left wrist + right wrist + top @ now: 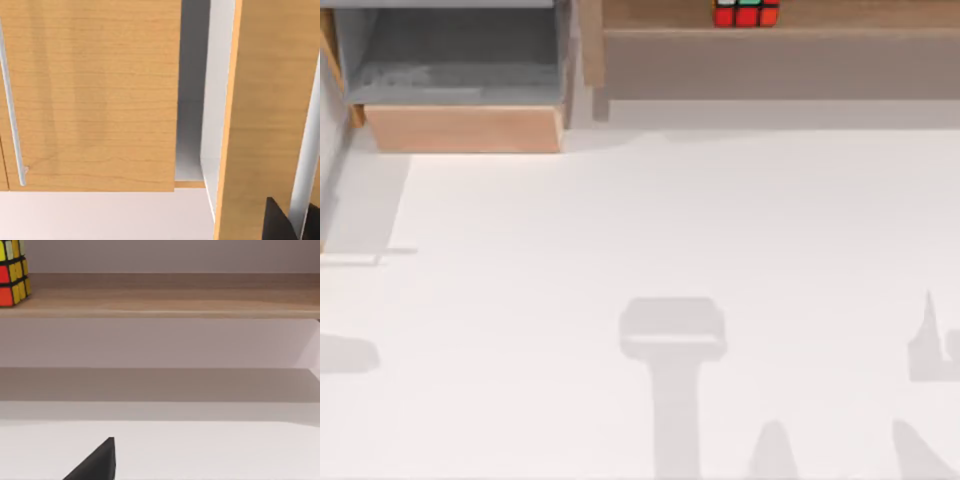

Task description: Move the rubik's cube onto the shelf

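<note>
The rubik's cube (745, 12) rests on the plank top of the long wooden shelf (650, 14) at the far right of the table, near the shelf's left end. In the right wrist view the cube (12, 272) stands on the shelf's plank (175, 297) with nothing touching it. A dark part of my right gripper (97, 465) hangs low over the white table, well back from the shelf. A dark bit of my left gripper (277, 222) shows close to a light wooden panel (90, 95).
A shorter wooden box with a grey interior (460, 70) stands at the far left beside the shelf. A shaded recess (770, 65) runs under the plank. Arm shadows (675, 340) fall on the white table's front. A pale bar handle (12, 110) runs down the wooden panel.
</note>
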Controlling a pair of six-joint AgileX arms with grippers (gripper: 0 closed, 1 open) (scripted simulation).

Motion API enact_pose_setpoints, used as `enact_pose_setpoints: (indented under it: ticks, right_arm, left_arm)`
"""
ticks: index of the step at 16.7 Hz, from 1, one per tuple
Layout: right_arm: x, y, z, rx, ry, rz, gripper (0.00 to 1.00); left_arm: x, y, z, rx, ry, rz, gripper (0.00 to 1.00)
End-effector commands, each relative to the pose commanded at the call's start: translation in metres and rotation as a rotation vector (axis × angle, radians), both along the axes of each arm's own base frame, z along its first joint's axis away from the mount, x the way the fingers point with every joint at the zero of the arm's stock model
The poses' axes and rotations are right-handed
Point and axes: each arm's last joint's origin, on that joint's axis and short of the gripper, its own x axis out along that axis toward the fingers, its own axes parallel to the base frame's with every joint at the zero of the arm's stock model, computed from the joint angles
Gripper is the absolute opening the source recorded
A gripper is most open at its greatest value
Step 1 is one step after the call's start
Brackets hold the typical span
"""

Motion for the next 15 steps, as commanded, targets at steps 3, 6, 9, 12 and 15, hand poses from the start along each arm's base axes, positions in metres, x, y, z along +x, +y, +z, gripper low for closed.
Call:
enact_pose_setpoints:
  ticks: [3, 6, 9, 12, 15]
  right_arm:
    - [0.0, 0.0, 0.0, 0.0, 0.0, 0.0, 1.0]
    - [0.0, 0.0, 0.0, 0.0, 0.0, 0.0, 1.0]
    - [0.0, 0.0, 0.0, 0.0, 0.0, 0.0, 1.0]
    - [0.0, 0.0, 0.0, 0.0, 0.0, 0.0, 1.0]
    - [0.0, 0.0, 0.0, 0.0, 0.0, 0.0, 1.0]
  left_arm:
    - [0.012, 0.001, 0.0, 0.0, 0.0, 0.0, 0.0]
    - [0.041, 0.001, 0.0, 0.003, -0.004, -0.001, 0.0]
    - [0.062, -0.001, 0.0, 0.001, -0.001, 0.0, 0.0]
    - [0.063, -0.001, 0.0, 0.0, 0.0, 0.0, 0.0]
    - [0.065, 0.0, -0.003, -0.005, 0.01, 0.004, 0.0]
